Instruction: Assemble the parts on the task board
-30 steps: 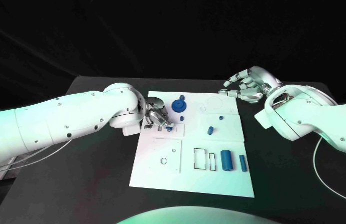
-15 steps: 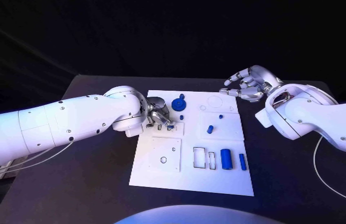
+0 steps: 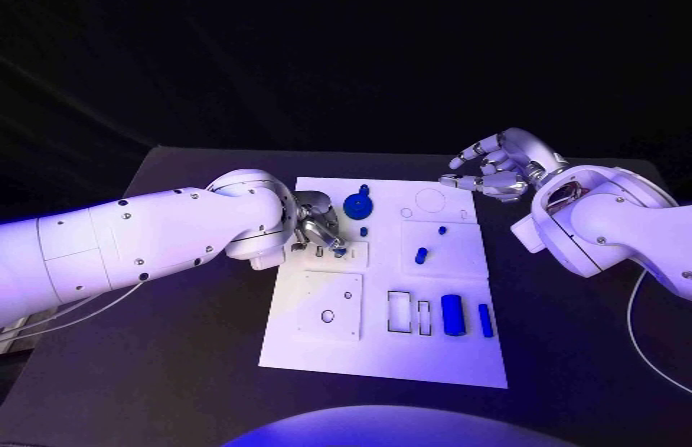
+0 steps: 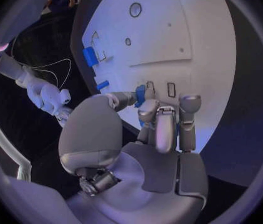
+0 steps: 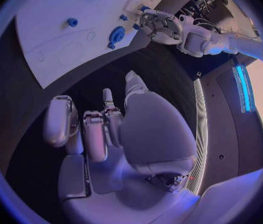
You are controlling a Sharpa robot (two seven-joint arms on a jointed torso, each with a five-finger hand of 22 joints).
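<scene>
Head view: a flat white board [image 3: 378,352] with a matte face lies in the middle of the black surface [image 3: 173,367]. The left hand [image 3: 317,229], silver and smooth, sits at the board's left edge above centre, fingers bunched down on a small blue piece [image 3: 340,251] beside two narrow rectangular slots. A round blue disc with a knob [image 3: 356,205] lies just right of that hand. A short blue peg [image 3: 420,256] stands near the board's middle. At lower right a stubby blue cylinder [image 3: 453,315] and a slimmer blue bar [image 3: 485,320] lie side by side next to outlined rectangles. The right hand [image 3: 495,170] hovers at the board's upper right corner, fingers curled but apart, holding nothing.

Left wrist view: metal fingers [image 4: 158,129] pinch the blue piece [image 4: 140,93] against the board [image 4: 194,40], close to the slots.

Right wrist view: the right hand [image 5: 116,129] is loosely spread over the dark surface, empty; the board [image 5: 57,30] and disc [image 5: 116,35] lie beyond.
</scene>
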